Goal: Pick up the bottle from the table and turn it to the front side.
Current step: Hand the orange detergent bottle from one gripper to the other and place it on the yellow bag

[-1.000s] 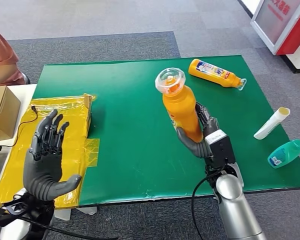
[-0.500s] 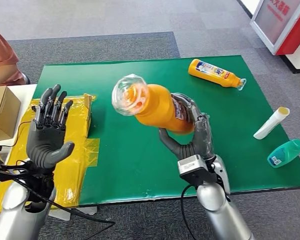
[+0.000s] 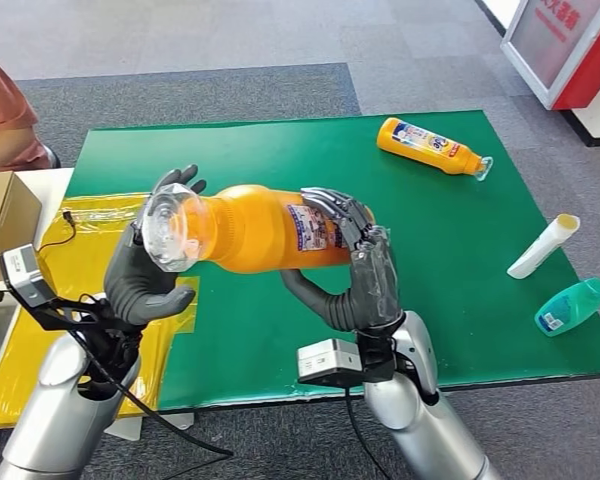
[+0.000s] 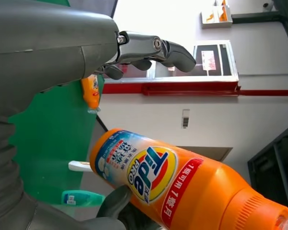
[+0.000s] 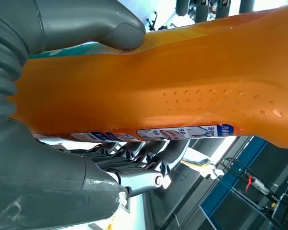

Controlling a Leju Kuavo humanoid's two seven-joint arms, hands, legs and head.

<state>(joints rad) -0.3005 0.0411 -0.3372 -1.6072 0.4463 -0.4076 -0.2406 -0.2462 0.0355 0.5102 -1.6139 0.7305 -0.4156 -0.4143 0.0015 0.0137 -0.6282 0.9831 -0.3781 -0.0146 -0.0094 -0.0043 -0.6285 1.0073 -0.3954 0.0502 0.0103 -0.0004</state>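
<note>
Orange plastic detergent bottle (image 3: 259,228) with a clear cap lies level in the air above the green mat-covered surface (image 3: 282,330), its base wrapped by the right hand (image 3: 350,270). The left hand (image 3: 142,280) is open beside the cap end, its fingers not around it. The turning step appears under way; next, the label needs rolling forward. Open mat lies below, with a second orange bottle (image 3: 431,146) well apart near the far edge.

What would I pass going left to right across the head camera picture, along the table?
Cardboard box → left hand → held orange bottle → right hand → white tube → teal bottle.
</note>
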